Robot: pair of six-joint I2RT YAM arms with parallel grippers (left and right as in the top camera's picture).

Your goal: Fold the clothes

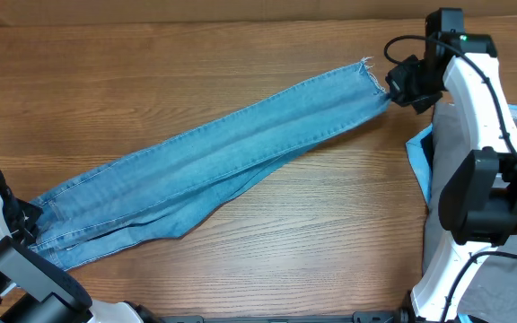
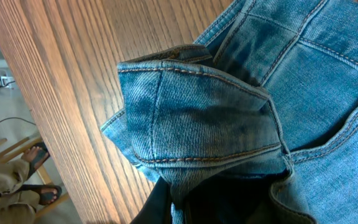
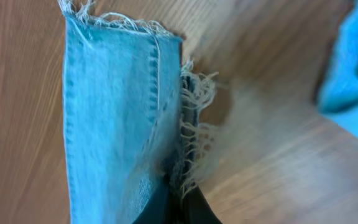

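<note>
The light-blue denim jeans (image 1: 232,157) lie stretched in a long diagonal band across the wooden table, waistband at the lower left, frayed ankle hems at the upper right. My left gripper (image 1: 27,224) is shut on the waistband, which bunches up in front of its fingers in the left wrist view (image 2: 197,124). My right gripper (image 1: 393,85) is shut on the frayed hem; the right wrist view shows the hem's fringe (image 3: 194,118) pinched between the dark fingers (image 3: 182,199).
Grey trousers (image 1: 510,215) and a bright blue item (image 1: 418,157) lie at the table's right edge, under the right arm. The blue item also shows blurred in the right wrist view (image 3: 353,68). The table's edge and a person's sandalled foot (image 2: 33,158) show at the left.
</note>
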